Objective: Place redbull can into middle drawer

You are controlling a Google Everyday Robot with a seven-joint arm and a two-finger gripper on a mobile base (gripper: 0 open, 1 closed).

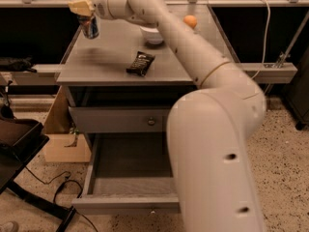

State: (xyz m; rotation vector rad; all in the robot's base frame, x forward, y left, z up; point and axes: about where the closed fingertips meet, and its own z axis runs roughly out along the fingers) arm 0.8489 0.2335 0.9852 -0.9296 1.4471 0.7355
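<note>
In the camera view, the white arm (pixel 193 57) runs from its bulky base at 5 o'clock up and across to the gripper (pixel 85 13) at 11 o'clock, above the back-left corner of the grey cabinet's top (pixel 111 52). The gripper's tan fingers (pixel 80 6) are closed narrowly on the upper end of the redbull can (pixel 90 28), which hangs upright right under them. That corner is smeared, but the can's base is clear of the top.

On the top, a dark snack-bar wrapper (pixel 141 63) lies flat near the middle, at about 4 o'clock from the can and well apart from it. A white bowl (pixel 153 35) stands further back, partly hidden by the arm, and a small orange fruit (pixel 190 21) sits near the back-right corner at 1 o'clock.

Below, the upper drawer front (pixel 120 120) with its round knob (pixel 151 122) is closed. Under it, the middle drawer (pixel 130 163) is pulled out toward 6 o'clock, its grey floor showing, well apart from the can. A cardboard box (pixel 65 141) stands beside the cabinet at 8 o'clock.
</note>
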